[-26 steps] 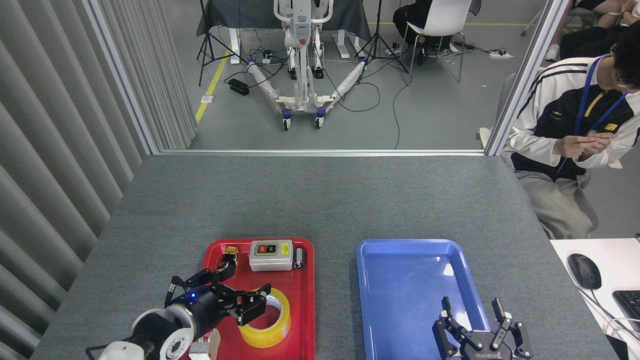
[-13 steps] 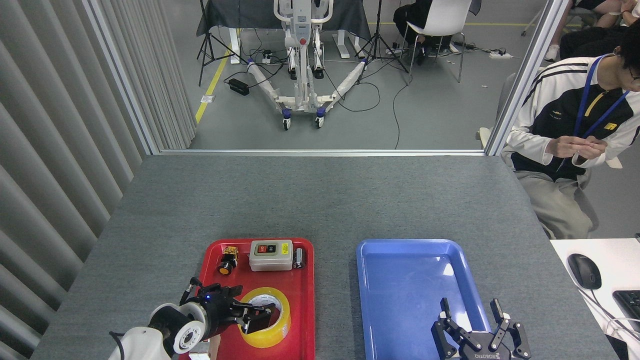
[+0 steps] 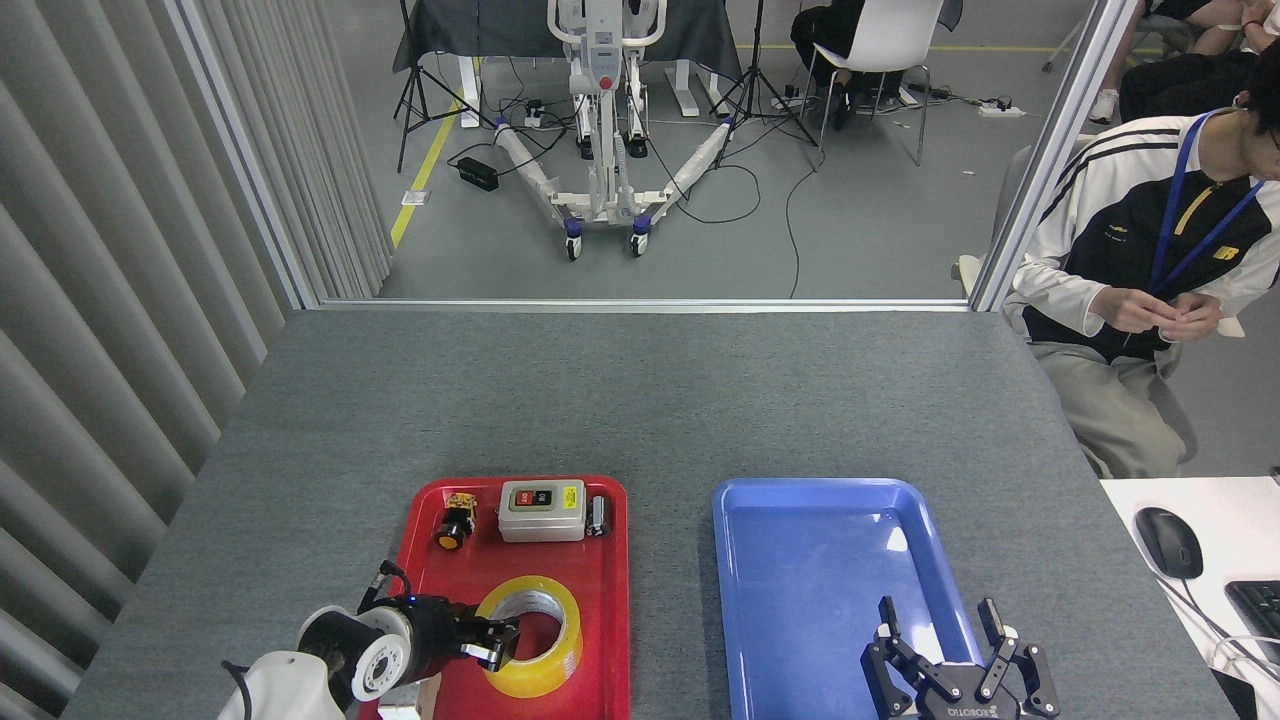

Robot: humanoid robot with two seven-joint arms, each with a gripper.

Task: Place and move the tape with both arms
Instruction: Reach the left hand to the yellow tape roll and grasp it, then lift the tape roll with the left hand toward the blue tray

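Note:
The tape [image 3: 556, 668], a yellow roll with a white core, lies flat at the near end of the red tray [image 3: 604, 585]. My left gripper [image 3: 494, 642] comes in from the lower left, low over the tray, with its dark fingertips against the roll's left wall and reaching into the hole. It grips the roll. My right gripper [image 3: 940, 645] is open near the bottom edge, fingers spread upward over the near end of the blue tray [image 3: 820, 560], holding nothing.
At the red tray's far end are a grey switch box [image 3: 541, 510], a yellow-black push button [image 3: 455, 522] and a small dark cylinder [image 3: 598, 516]. A person [image 3: 1120, 250] sits at the table's right. A mouse [image 3: 1168, 542] lies on a white desk at right. Ribbed wall on the left.
My left gripper has dropped and pulled back toward me, its fingers drawing in from a wide spread over the tape to the roll's left wall. The right gripper is nearly unmoved.

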